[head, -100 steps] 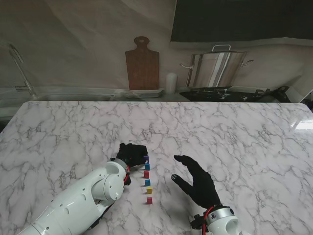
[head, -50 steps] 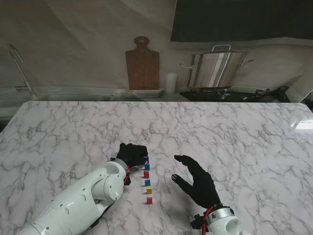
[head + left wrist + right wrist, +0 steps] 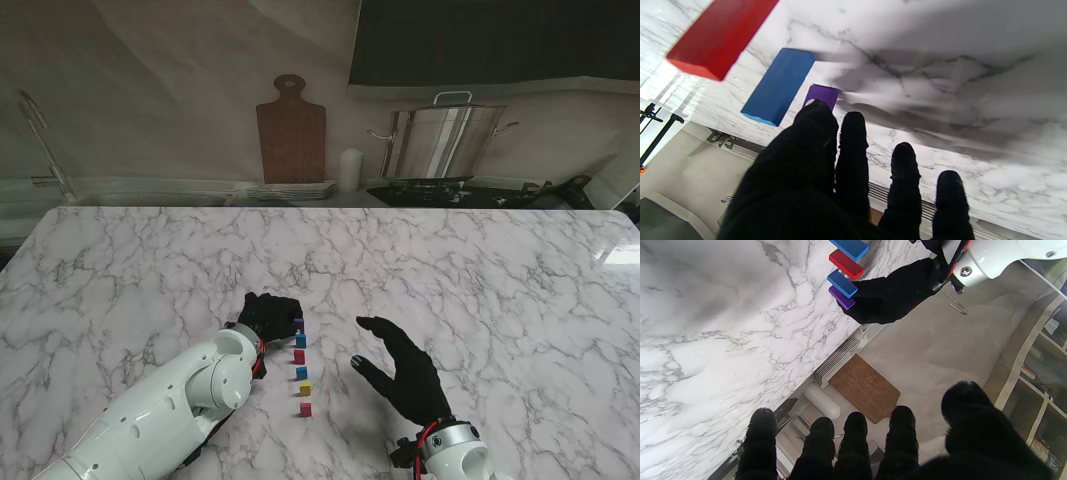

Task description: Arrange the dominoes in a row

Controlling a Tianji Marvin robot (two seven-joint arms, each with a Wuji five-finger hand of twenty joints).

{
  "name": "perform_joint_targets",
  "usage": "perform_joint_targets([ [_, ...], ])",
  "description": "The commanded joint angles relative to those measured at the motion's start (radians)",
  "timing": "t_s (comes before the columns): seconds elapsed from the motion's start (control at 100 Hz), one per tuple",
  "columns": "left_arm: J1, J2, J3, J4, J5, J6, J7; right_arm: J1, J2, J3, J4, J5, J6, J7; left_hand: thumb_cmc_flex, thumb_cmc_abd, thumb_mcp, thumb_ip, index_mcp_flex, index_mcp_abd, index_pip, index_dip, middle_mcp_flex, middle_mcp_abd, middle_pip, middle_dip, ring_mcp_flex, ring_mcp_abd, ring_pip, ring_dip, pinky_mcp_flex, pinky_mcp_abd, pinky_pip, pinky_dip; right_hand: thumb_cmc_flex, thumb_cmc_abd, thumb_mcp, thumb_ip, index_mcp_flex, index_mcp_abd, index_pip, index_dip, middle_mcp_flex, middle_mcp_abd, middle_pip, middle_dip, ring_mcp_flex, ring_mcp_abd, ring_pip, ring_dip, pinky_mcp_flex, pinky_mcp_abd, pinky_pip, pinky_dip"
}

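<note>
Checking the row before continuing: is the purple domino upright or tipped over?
Upright: the purple domino stands on end beside the blue domino, left hand touching it.

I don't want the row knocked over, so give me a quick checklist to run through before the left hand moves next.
1. Row of dominoes upright on the marble table: ok, six standing.
2. Purple domino placed at the far end, behind the blue domino: ok.
3. Left hand released from the purple domino: cannot tell; its fingertips sit right against it.
4. Right hand away from the row: ok, open, off to the right.
5. Spacing even along the row: ok, roughly.
</note>
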Motion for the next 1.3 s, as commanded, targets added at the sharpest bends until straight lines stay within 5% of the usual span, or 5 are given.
perform_joint_targets([
  [0.0, 0.002, 0.002, 0.001, -0.005, 0.003, -0.001, -0.018, -0.006, -0.001, 0.0, -0.003, 0.0, 0.005, 0.001, 0.003, -0.037, 0.025, 0.014, 0.029, 0.008, -0.021, -0.008, -0.017, -0.002, 0.014, -0.013, -0.019, -0.002, -0.005, -0.004, -0.018, -0.015, 0.005, -0.003, 0.005, 0.039, -0.02, 0.029, -0.036, -0.017, 0.001, 0.014, -0.027, -0.007, 0.01, 0.003, -0.009, -0.026, -0.018, -0.011, -0.004, -0.035, 0.009, 0.017],
  [0.2, 0.006, 0.006, -0.003, -0.013, 0.009, 0.0, -0.03, -0.005, -0.001, -0.001, -0.002, -0.001, 0.006, 0.001, -0.018, -0.047, 0.051, 0.01, 0.033, 0.013, -0.069, -0.012, -0.045, -0.003, 0.05, -0.046, -0.024, -0.001, -0.01, -0.007, -0.018, -0.016, -0.003, -0.005, 0.006, 0.039, -0.019, 0.029, -0.036, -0.017, 0.001, 0.014, -0.027, -0.007, 0.01, 0.003, -0.009, -0.026, -0.018, -0.011, -0.004, -0.035, 0.009, 0.017],
  [0.6, 0.003, 0.005, -0.002, -0.01, 0.009, -0.003, -0.025, -0.006, -0.001, -0.001, -0.003, -0.001, 0.006, 0.0, -0.001, -0.032, 0.014, 0.012, 0.039, -0.022, 0.046, 0.032, 0.002, -0.015, -0.001, 0.009, -0.021, -0.002, -0.009, -0.005, -0.018, -0.016, -0.004, -0.004, 0.005, 0.039, -0.019, 0.029, -0.036, -0.017, 0.001, 0.014, -0.027, -0.008, 0.009, 0.003, -0.01, -0.027, -0.018, -0.012, -0.004, -0.035, 0.009, 0.017],
  [1.04, 0.006, 0.009, -0.004, -0.016, 0.016, -0.003, -0.035, -0.006, -0.001, -0.001, -0.003, -0.001, 0.007, 0.001, -0.018, -0.044, 0.035, 0.012, 0.033, 0.002, -0.069, -0.029, -0.055, -0.009, 0.054, -0.056, -0.029, -0.001, -0.016, -0.007, -0.019, -0.017, -0.009, -0.005, 0.005, 0.038, -0.018, 0.029, -0.036, -0.017, 0.001, 0.014, -0.026, -0.008, 0.01, 0.003, -0.01, -0.026, -0.018, -0.012, -0.004, -0.035, 0.009, 0.017],
  [1.29, 0.008, 0.014, -0.006, -0.022, 0.026, -0.004, -0.045, -0.006, -0.001, -0.001, -0.003, -0.002, 0.007, 0.001, -0.1, -0.061, 0.158, -0.004, 0.021, 0.012, -0.169, -0.012, -0.119, -0.004, 0.119, -0.121, -0.04, -0.001, -0.024, -0.01, -0.017, -0.018, -0.02, -0.006, 0.006, 0.038, -0.018, 0.029, -0.036, -0.016, 0.001, 0.014, -0.027, -0.008, 0.01, 0.003, -0.01, -0.025, -0.018, -0.012, -0.004, -0.034, 0.009, 0.017],
])
